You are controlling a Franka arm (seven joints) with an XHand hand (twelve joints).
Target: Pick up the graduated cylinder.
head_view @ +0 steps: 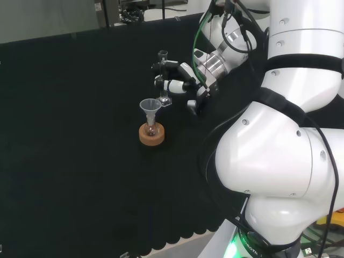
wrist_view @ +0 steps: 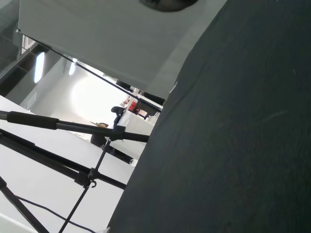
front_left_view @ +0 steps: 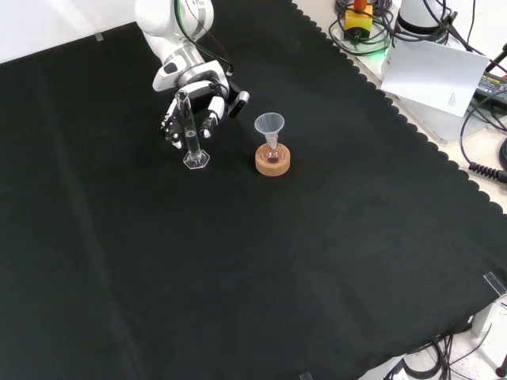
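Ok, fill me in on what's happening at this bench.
The robot's hand is at the graduated cylinder, fingers curled around its tube. The cylinder stands upright, and its base looks to be on the black cloth. Beside it, untouched, a small flask with a funnel in its neck sits on a cork ring.

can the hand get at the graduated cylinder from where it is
Probably yes: the hand is already right at the graduated cylinder, fingers curled beside its tube. The funnel on its cork stand stands apart, leaving the way free.
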